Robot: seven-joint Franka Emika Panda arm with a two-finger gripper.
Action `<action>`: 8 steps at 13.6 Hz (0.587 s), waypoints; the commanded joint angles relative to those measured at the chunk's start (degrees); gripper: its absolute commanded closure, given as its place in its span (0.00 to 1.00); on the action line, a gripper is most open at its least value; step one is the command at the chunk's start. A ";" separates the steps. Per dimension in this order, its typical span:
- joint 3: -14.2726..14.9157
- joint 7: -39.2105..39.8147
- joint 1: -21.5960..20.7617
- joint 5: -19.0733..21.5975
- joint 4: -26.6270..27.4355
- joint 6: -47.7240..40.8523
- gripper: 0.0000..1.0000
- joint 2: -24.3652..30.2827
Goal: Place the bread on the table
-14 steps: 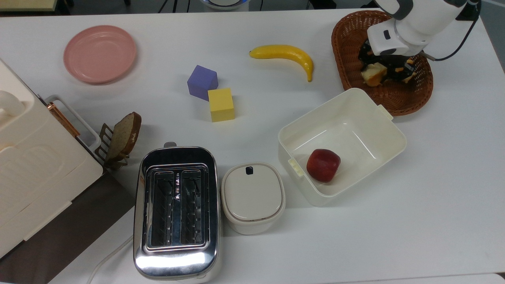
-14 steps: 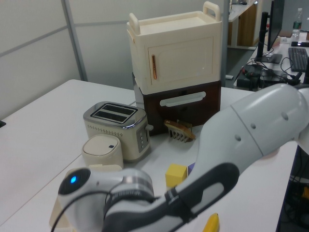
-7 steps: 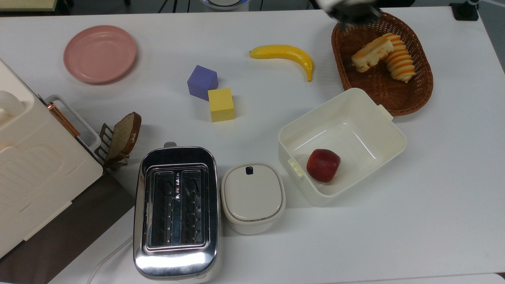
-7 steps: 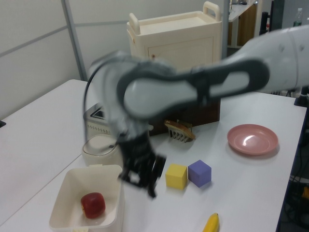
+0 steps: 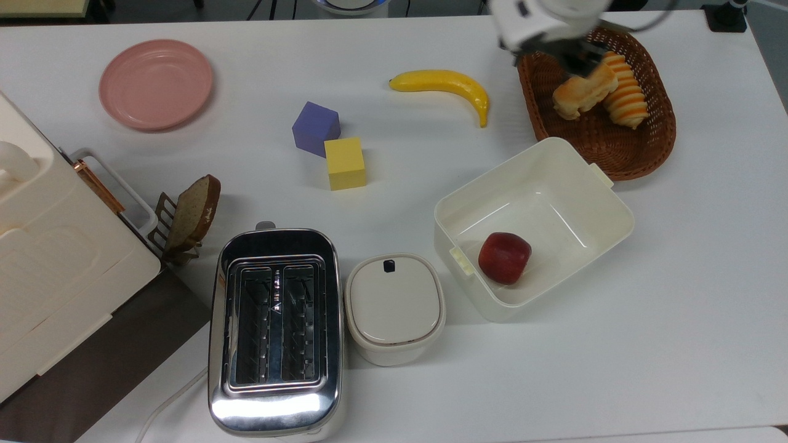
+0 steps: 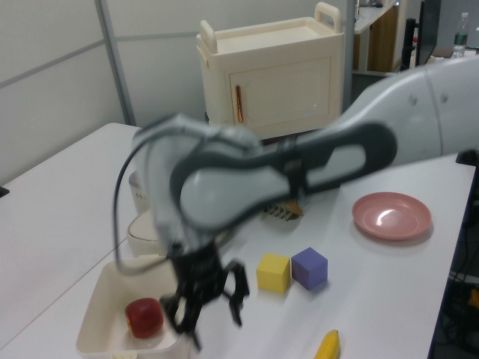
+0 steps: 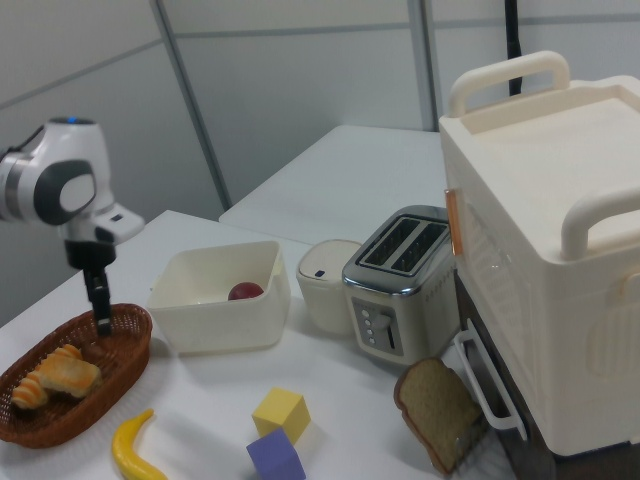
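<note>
Bread (image 5: 575,96) lies in basket (image 5: 640,154), upper right of top view. Claw (image 6: 203,308) hangs spread, empty. Recommend centring over bread before closing, clear of the roll (image 5: 625,98)

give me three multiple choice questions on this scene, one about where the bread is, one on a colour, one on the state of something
1. Where is the bread?
A. in the wicker basket
B. on the pink plate
C. in the toaster

2. What colour is the cube touching the purple cube?
A. green
B. yellow
C. red

3. What state is the large white box holding the apple in?
A. closed with a lid
B. tipped on its side
C. open on top

Answers:
1. A: the bread lies in the wicker basket beside the striped roll, with the hand above it.
2. B: the yellow cube sits against the purple cube.
3. C: the white box has no lid on, so the apple shows inside.
</note>
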State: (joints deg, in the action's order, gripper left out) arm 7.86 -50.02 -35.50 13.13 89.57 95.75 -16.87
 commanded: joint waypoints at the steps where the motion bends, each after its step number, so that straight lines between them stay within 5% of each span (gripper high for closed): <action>1: 0.31 -9.02 -5.98 -1.70 0.70 7.59 0.00 -4.91; 8: 0.31 -16.25 -13.28 -4.61 2.45 10.95 0.00 -10.64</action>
State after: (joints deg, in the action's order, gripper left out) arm 7.56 -63.78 -46.72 10.04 90.26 104.90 -27.77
